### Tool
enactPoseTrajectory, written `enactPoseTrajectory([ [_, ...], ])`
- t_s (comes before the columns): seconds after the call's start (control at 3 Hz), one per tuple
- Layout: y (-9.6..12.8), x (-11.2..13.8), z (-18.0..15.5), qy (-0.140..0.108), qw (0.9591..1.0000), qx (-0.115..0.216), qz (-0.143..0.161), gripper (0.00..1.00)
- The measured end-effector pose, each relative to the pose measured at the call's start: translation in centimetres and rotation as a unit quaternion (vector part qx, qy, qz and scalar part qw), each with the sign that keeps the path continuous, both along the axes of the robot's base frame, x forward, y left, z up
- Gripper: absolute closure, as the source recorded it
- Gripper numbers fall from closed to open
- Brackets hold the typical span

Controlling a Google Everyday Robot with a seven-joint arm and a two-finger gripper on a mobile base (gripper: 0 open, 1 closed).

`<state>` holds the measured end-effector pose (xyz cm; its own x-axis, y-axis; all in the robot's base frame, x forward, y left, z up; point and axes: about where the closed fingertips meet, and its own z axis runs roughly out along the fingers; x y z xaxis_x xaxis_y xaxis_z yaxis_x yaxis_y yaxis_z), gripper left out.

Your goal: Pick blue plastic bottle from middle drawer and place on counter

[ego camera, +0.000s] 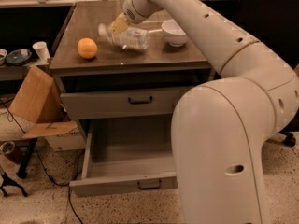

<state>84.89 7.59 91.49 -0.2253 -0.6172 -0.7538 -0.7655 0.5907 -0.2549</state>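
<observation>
**Bottle over the worktop, drawer standing empty**

At the lower right of the frame, the robot's pale arm point(219, 139) is filling the foreground and is reaching up and back toward the top centre. Below centre, the middle drawer point(126, 148) is standing pulled out, showing only its bare grey floor. Just above it, the taller-fronted drawer point(126, 102) is sitting closed.

Farther back, the worktop point(154, 56) is carrying an orange point(87, 48) at centre left and a white bowl point(174, 31) toward the right. Between them, the blue plastic bottle point(131, 37) is lying tilted, cap to the left, low over the glossy surface. Whether it is touching the surface cannot be told. The gripper point(119, 25) is sitting at the bottle's upper side near the cap end, and its jaws are wide open by the bottle, with one yellowish pad showing against it.

The bottle is looking light, thin-walled and smooth, so it is likely to flex under pressure and roll once freed. Taking it across the body near the shoulder is seeming safest, with a gentle squeeze. Setting it down well apart from the worktop's edge is looking wise.
</observation>
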Motion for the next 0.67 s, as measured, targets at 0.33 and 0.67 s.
enactPoseTrajectory([
  [0.33, 0.13, 0.22, -0.22, 0.004, 1.0000, -0.005, 0.001, 0.00],
  [0.67, 0.13, 0.22, -0.22, 0.004, 1.0000, -0.005, 0.001, 0.00],
])
